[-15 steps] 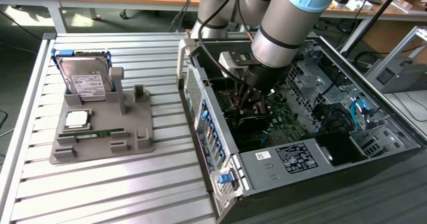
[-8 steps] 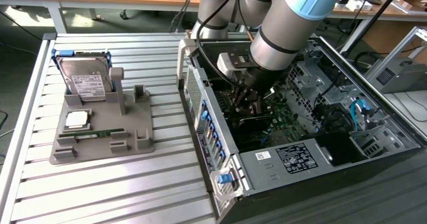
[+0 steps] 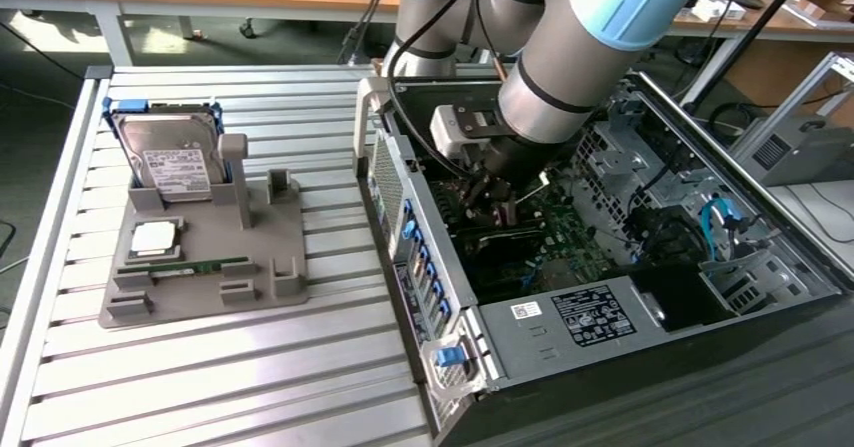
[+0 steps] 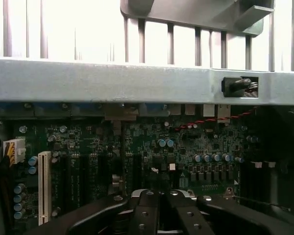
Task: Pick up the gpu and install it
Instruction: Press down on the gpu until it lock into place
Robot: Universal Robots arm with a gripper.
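Exterior view: your slatted tabletop (image 3: 200, 367) carries the open computer case (image 3: 534, 357), and the arm (image 3: 587, 57) reaches down into it. The claw (image 3: 497, 210) sits closed just above the motherboard (image 4: 186, 147), its fingers (image 4: 146, 213) drawn together. You cannot pick the gpu out from the dark boards there, nor tell which way its long axis runs.

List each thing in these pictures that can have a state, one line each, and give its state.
pincer: shut, inside the computer case above the motherboard
computer case: side open, lying on the table
hard drive: standing upright in the grey holder
memory stick: standing on its long edge in the grey holder
grey holder: resting on the slatted table
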